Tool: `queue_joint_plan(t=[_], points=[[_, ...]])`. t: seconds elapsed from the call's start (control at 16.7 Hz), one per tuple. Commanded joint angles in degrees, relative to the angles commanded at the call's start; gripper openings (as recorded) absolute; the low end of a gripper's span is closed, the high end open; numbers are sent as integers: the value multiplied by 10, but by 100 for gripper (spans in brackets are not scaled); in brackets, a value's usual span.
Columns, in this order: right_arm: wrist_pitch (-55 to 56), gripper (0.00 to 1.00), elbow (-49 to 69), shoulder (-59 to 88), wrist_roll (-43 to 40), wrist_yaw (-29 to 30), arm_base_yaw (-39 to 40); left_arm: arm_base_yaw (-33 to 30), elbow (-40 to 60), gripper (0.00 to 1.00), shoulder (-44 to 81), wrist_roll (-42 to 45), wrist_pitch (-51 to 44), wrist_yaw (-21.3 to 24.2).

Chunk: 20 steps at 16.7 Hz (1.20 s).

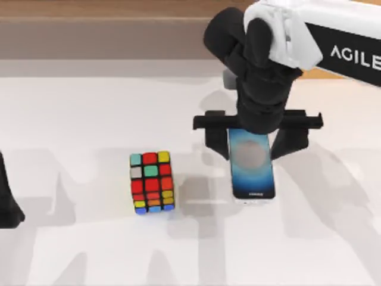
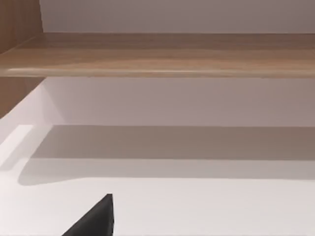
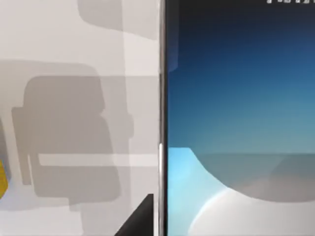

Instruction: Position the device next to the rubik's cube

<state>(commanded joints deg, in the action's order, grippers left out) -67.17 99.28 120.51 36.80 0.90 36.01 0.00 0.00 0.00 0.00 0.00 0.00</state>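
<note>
Right gripper [image 1: 258, 143] hangs over the far end of the phone [image 1: 252, 170], its two black fingers [image 1: 217, 143] closed, one on each side of the phone and against its edges. So the claw is closed and holds the phone. The phone lies flat on the white table [image 1: 71, 107], screen up, long side running from far to near. From the right wrist camera the phone [image 3: 236, 98] shows its blue screen and thin silver rim. The cube [image 1: 152, 182] sits to the left of the phone, a bare strip of table between them; they are not touching. Left gripper [image 1: 9, 202] is parked at the table's left edge, and I cannot tell whether it is open or closed.
</note>
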Motion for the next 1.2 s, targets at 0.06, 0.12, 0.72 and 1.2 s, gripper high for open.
queue_joint_plan(t=[0.06, 0.12, 0.72, 1.2], points=[[-1, 0, 0, 3, 7, 0, 6, 0, 0, 100, 0, 0, 0, 0], [-2, 0, 1, 5, 13, 0, 10, 0, 0, 100, 0, 0, 0, 0], [2, 0, 0, 2, 16, -1, 9, 0, 0, 100, 0, 0, 0, 0], [37, 0, -10, -4, 18, -2, 11, 0, 0, 100, 0, 0, 0, 0]])
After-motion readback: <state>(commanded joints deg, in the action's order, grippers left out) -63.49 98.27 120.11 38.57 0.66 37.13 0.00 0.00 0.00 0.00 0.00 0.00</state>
